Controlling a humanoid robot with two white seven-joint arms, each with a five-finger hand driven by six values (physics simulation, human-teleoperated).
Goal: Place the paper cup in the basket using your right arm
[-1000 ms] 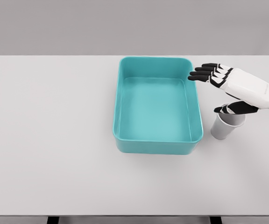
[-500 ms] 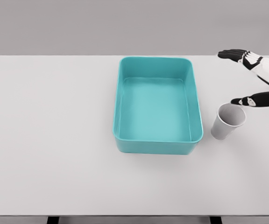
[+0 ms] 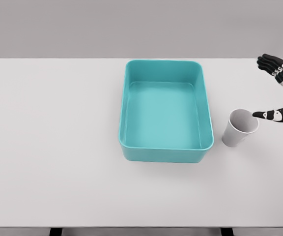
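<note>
White tabletop (image 3: 58,147) fills most of the frame, with the teal plastic basket (image 3: 208,142) at centre, empty, and the paper cup (image 3: 239,129) standing upright just beside its lower right corner, outside it. At the right edge the right hand (image 3: 281,91) hangs spread and holding nothing, thumb tip near the cup's rim. To grasp well, it should likely wrap the cup's wall gently, then lift clear of the basket's near wall, the only obstacle.

A broad white bench (image 3: 58,162) is stretching across the scene from left to right, its near edge lying just above the bottom, where two dark legs (image 3: 56,231) are showing; a plain grey wall (image 3: 107,27) is rising beyond its far edge
</note>
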